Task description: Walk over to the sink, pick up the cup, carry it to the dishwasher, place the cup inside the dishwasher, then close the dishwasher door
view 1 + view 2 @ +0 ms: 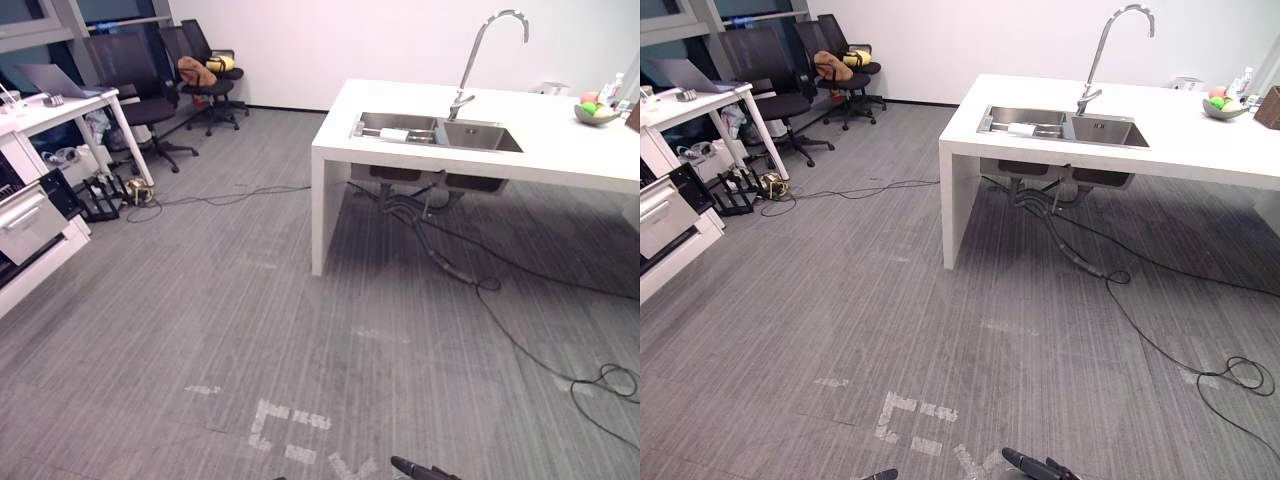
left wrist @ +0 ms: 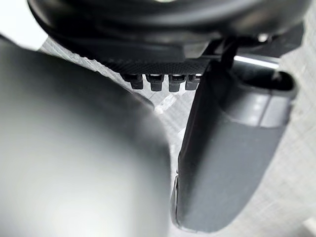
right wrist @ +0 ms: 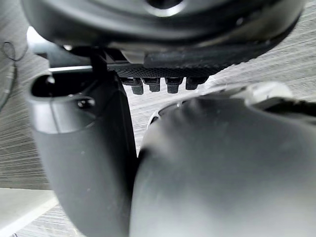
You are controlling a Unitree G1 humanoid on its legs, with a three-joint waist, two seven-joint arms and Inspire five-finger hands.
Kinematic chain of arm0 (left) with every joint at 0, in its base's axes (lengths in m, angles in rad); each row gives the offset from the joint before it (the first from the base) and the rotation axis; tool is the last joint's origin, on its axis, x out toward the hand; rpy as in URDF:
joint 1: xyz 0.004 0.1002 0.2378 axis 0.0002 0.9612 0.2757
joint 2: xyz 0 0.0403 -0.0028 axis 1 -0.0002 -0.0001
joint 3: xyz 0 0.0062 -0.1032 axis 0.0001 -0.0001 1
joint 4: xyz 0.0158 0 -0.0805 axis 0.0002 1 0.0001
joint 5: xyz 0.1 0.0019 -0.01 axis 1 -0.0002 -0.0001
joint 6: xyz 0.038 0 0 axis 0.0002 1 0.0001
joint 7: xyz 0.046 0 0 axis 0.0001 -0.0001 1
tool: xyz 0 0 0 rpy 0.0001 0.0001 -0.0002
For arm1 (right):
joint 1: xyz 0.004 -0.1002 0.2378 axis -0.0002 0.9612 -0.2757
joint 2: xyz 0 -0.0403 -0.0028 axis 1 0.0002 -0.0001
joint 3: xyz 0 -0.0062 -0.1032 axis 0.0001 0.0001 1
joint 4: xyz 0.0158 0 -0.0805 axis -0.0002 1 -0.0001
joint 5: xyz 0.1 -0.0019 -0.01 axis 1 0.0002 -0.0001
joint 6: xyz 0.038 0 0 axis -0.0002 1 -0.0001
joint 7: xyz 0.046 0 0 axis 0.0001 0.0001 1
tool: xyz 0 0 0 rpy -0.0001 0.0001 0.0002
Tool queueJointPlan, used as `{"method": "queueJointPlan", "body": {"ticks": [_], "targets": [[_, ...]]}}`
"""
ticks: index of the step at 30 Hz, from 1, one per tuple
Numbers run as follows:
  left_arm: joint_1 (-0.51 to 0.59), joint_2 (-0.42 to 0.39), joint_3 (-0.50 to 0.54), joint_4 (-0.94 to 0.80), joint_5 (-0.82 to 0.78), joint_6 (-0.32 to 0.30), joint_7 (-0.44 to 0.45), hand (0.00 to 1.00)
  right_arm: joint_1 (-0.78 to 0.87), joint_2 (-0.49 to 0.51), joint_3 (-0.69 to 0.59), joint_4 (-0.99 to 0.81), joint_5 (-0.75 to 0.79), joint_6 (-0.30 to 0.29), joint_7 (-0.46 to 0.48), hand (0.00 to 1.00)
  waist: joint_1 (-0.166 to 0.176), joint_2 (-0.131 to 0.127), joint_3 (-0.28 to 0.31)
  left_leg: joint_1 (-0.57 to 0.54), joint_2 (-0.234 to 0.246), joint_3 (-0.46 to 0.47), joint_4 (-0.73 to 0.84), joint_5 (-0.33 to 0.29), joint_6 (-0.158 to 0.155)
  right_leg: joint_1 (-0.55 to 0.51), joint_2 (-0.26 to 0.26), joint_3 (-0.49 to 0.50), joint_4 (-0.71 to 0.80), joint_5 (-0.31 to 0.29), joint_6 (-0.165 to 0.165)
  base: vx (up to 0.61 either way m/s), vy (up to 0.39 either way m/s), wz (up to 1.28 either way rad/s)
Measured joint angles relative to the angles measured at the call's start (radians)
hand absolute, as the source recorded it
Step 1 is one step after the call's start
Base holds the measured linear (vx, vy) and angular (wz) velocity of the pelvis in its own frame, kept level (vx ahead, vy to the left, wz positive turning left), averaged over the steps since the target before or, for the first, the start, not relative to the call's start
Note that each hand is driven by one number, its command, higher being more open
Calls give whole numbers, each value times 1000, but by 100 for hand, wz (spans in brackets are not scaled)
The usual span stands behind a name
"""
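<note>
A steel double sink (image 1: pixel 478 136) with a tall curved tap (image 1: pixel 478 55) is set into a white counter (image 1: pixel 420 150) at the far right. A pale, cup-like object (image 1: pixel 394 133) lies in the sink's left basin. At the left edge stands a white appliance (image 1: pixel 28 226) with a handle and a dark gap below, which looks like the dishwasher. My left hand (image 2: pixel 227 158) hangs low over the carpet, fingers straight, holding nothing. My right hand (image 3: pixel 89 158) hangs the same way, also with nothing in it. Both are far from the sink.
Wide grey carpet lies between me and the counter, with pale tape marks (image 1: pixel 285 425) near my feet. Black cables (image 1: pixel 520 340) trail from under the sink across the floor. A fruit bowl (image 1: pixel 596 112) sits on the counter. Office chairs (image 1: pixel 150 95) and a desk with a laptop (image 1: pixel 55 85) stand at the back left.
</note>
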Motion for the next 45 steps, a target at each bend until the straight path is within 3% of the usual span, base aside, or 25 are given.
{"method": "queueJointPlan", "body": {"ticks": [5,8,9,10,12,14,16,19,21,23,25,26,27,28,30,32,33,34,36,37,39,41,43,44,45], "targets": [[-7,-5,35,2,74,12,-3,100,43,33,-35,-78,14,-20,31,100,-7,-4,9,23,50,7,97,-144,-53,-140,46,30,-236,164,11,322,-145,-2],[29,-38,108,3,124,-46,-31,100,69,48,-67,-110,14,-31,55,100,-8,-12,1,76,54,-14,140,-246,-73,-157,31,41,-212,189,-35,427,-219,22],[42,-65,123,11,155,-87,-43,100,75,42,-80,-110,15,-35,75,100,-18,8,-21,102,91,-28,131,-278,-79,-174,47,28,-139,228,-61,768,-347,53],[57,-90,136,31,198,-145,-44,100,64,28,-82,-105,6,-34,83,100,-22,48,-51,90,131,-42,204,-264,-102,-177,78,8,-92,196,-99,786,-364,40],[54,-98,139,31,219,-195,-56,100,49,19,-77,-84,-10,-32,84,100,-17,52,-53,15,155,-63,395,-217,-130,-140,103,-8,-93,158,-120,727,-371,13],[45,-96,139,48,264,-275,-86,100,38,13,-69,-61,-7,-33,84,100,-18,52,-51,-95,185,-89,712,-90,-214,-50,141,-11,-121,100,-146,648,-305,-2],[36,-101,135,33,296,-378,-107,100,27,1,-35,-45,12,-36,72,100,-17,57,-42,-207,238,-48,1028,-98,-210,85,204,7,-221,77,-165,594,-223,-28],[32,-105,91,-139,310,-478,-95,100,-1,9,3,-36,45,-40,49,100,10,26,-10,-335,219,-22,1147,-150,-182,226,223,45,-324,79,-163,454,-154,-35],[-8,-118,37,-356,296,-572,-45,100,-55,5,43,-32,59,-29,37,100,28,14,14,-498,189,34,1055,-208,-123,303,218,87,-387,81,-160,461,-71,-51],[-70,-116,18,-442,285,-637,-1,100,-96,2,69,-29,57,-17,38,100,44,11,28,-572,157,102,833,-207,-116,356,195,134,-424,76,-153,489,75,-82],[-92,-127,-2,-524,301,-754,89,100,-117,-9,96,-26,56,-17,46,100,55,17,33,-596,126,166,508,-108,-143,408,170,193,-458,40,-114,438,162,-91],[-86,-148,-21,-614,345,-821,167,100,-116,-27,112,-14,52,-18,53,100,61,60,24,-598,134,164,321,-8,-132,451,193,228,-488,7,-110,523,252,-77],[-84,-150,-29,-697,385,-871,225,100,-116,-22,120,27,46,-18,52,100,83,62,9,-592,122,148,369,103,-99,487,183,264,-487,-34,-108,554,270,-70],[-87,-149,-28,-734,427,-897,263,100,-116,-15,122,40,38,-15,52,100,91,46,-1,-598,107,149,395,111,-90,488,164,275,-474,-56,-108,594,258,-47],[-103,-153,-25,-866,552,-961,382,100,-103,-7,119,55,36,-12,43,100,79,17,-12,-596,55,135,444,75,-26,461,113,302,-350,-60,-87,632,222,16],[-121,-140,-18,-956,626,-975,433,100,-80,-2,104,52,38,-1,26,100,82,10,-15,-540,24,137,430,44,-8,415,98,324,-174,-24,-29,548,192,28],[-129,-112,3,-1021,645,-979,449,100,-78,5,86,53,38,5,12,100,80,-3,-22,-479,5,137,398,21,0,365,84,322,-6,37,69,673,205,7],[-141,-82,30,-1080,643,-979,450,100,-82,20,76,52,39,7,-5,100,79,-16,-28,-413,-7,133,356,3,2,297,70,316,164,153,192,650,175,9],[-163,-50,52,-1133,638,-979,448,100,-79,29,71,44,39,-3,-11,100,77,-39,-39,-332,-22,124,293,-17,0,190,25,270,405,280,188,468,57,0],[-180,-40,56,-1164,620,-983,449,100,-79,24,57,25,39,-26,-11,100,78,-46,-44,-256,-25,123,266,-61,2,68,-54,185,639,227,93,429,16,-7],[-183,-37,22,-1160,624,-991,465,100,-71,13,57,-3,36,-47,-10,100,69,-37,-46,-156,-4,121,215,-73,-17,-43,-111,108,701,143,-26,410,-25,0],[-203,-25,-20,-1130,631,-989,487,100,-71,15,55,-30,39,-58,-11,100,52,-35,-46,-79,29,106,162,-74,-25,-133,-118,47,580,79,-35,435,-103,26],[-258,-15,-53,-1067,637,-952,486,100,-70,26,35,-54,37,-60,-7,100,21,-26,-40,-24,96,83,148,-99,-70,-178,-64,-4,232,72,-35,472,-230,46],[-266,-11,-60,-1054,637,-943,484,100,-66,32,36,-55,33,-60,-6,100,18,-27,-41,-12,107,79,149,-110,-86,-174,-45,3,125,85,-26,465,-298,45],[-270,-5,-77,-1042,637,-921,473,100,-42,45,40,-62,12,-55,0,100,8,-39,-47,14,115,70,159,-146,-128,-153,-23,36,-64,184,-39,381,-263,43]]}}
